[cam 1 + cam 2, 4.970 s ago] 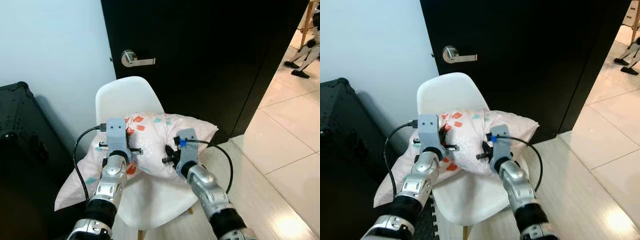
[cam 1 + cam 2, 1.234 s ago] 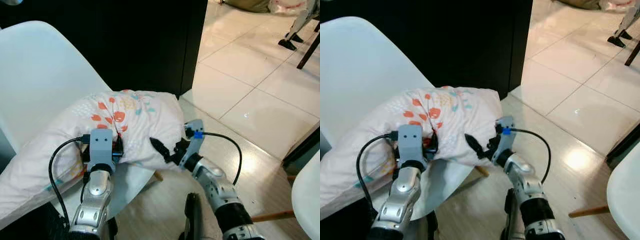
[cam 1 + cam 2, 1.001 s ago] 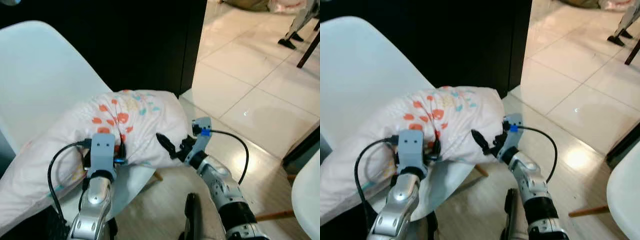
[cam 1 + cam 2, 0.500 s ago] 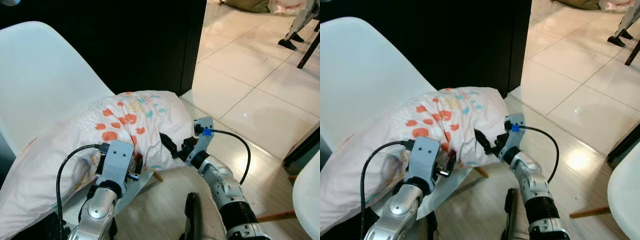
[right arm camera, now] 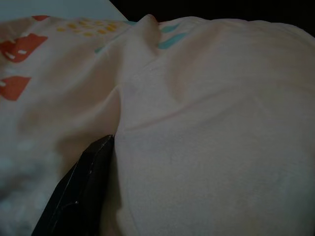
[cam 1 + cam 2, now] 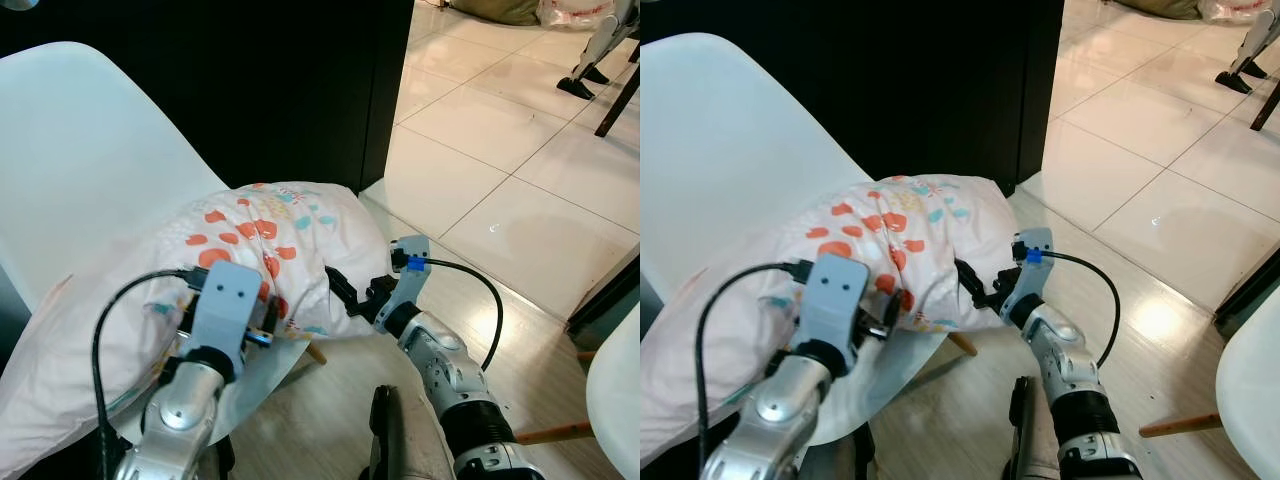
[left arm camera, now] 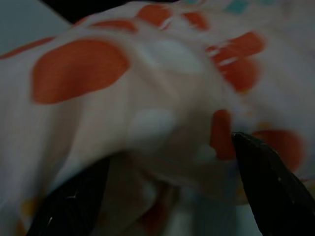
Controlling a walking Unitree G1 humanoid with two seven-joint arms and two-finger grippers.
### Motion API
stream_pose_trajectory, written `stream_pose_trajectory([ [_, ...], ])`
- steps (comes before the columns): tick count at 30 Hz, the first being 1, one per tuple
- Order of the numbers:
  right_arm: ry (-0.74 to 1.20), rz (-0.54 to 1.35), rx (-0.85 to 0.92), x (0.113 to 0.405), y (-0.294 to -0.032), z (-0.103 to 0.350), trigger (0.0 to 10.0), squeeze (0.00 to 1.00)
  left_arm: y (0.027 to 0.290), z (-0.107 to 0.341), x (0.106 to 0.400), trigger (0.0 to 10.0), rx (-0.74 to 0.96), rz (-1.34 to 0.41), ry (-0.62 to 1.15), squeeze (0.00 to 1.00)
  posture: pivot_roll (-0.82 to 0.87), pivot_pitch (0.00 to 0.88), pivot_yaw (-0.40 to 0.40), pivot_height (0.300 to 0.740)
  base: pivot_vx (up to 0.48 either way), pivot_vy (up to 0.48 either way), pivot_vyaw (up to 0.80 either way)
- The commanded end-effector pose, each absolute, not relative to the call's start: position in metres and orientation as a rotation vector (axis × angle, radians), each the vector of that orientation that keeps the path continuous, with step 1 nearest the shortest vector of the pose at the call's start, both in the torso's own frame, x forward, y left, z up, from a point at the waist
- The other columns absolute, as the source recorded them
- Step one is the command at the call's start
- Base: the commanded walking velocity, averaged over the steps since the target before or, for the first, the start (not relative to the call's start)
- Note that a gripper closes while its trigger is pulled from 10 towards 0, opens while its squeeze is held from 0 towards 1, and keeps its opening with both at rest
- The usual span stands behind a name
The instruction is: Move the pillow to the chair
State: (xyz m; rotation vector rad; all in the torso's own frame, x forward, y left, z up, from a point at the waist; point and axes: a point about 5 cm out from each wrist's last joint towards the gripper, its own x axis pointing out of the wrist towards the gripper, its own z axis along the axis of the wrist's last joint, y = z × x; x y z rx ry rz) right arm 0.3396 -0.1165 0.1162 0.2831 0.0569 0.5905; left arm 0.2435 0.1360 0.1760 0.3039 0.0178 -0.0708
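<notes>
Pillow lies on white chair; left hand parted around fabric, right hand unclear.

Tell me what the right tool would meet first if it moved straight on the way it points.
The right tool would most likely press into the pale pillow with orange patches, already at its fingertips.

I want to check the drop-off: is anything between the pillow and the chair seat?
Nothing visible. The pillow already lies on the white chair, its right end overhanging the seat edge. Left gripper straddles a fold of it; right gripper presses against its right end.
</notes>
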Motion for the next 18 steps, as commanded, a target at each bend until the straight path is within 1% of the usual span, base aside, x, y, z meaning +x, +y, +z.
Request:
stream_pose_trajectory([
  [1, 0.073, 0.609, 0.277, 0.339, -0.111, 0.113, 10.0, 1.00, 0.158, 0.177, 0.245, 10.0, 0.407, 0.002, 0.061, 0.00, -0.02, 0.160, 0.013, 0.555, 0.000, 0.000, 0.00],
  [3, 0.073, 0.609, 0.276, 0.339, -0.111, 0.113, 10.0, 1.00, 0.163, 0.178, 0.246, 10.0, 0.438, 0.008, 0.071, 0.00, -0.02, 0.160, 0.013, 0.555, 0.000, 0.000, 0.00],
  [5, 0.073, 0.608, 0.278, 0.339, -0.111, 0.112, 10.0, 1.00, 0.181, 0.184, 0.250, 10.0, 0.539, 0.049, 0.080, 0.00, -0.01, 0.158, 0.015, 0.555, 0.000, 0.000, 0.00],
  [8, 0.073, 0.608, 0.278, 0.339, -0.111, 0.112, 10.0, 1.00, 0.187, 0.187, 0.251, 10.0, 0.573, 0.062, 0.080, 0.00, -0.01, 0.157, 0.015, 0.555, 0.000, 0.000, 0.00],
  [10, 0.074, 0.609, 0.279, 0.339, -0.111, 0.112, 10.0, 1.00, 0.197, 0.196, 0.254, 10.0, 0.644, 0.087, 0.062, 0.00, -0.02, 0.160, 0.016, 0.555, 0.000, 0.000, 0.00],
  [12, 0.074, 0.608, 0.280, 0.339, -0.110, 0.112, 10.0, 1.00, 0.201, 0.209, 0.257, 10.0, 0.682, 0.095, 0.031, 0.00, -0.02, 0.160, 0.016, 0.555, 0.000, 0.000, 0.00],
  [14, 0.072, 0.607, 0.281, 0.339, -0.111, 0.112, 10.0, 1.00, 0.199, 0.224, 0.261, 10.0, 0.699, 0.044, -0.023, 0.00, -0.02, 0.161, 0.016, 0.555, 0.000, 0.000, 0.00],
  [15, 0.072, 0.607, 0.281, 0.339, -0.111, 0.112, 10.0, 1.00, 0.199, 0.224, 0.261, 10.0, 0.699, 0.044, -0.023, 0.00, -0.02, 0.161, 0.016, 0.555, 0.000, 0.000, 0.00],
  [18, 0.072, 0.606, 0.282, 0.340, -0.111, 0.112, 10.0, 1.00, 0.187, 0.244, 0.263, 10.0, 0.637, -0.129, -0.086, 0.00, -0.01, 0.162, 0.014, 0.555, 0.000, 0.000, 0.00],
])
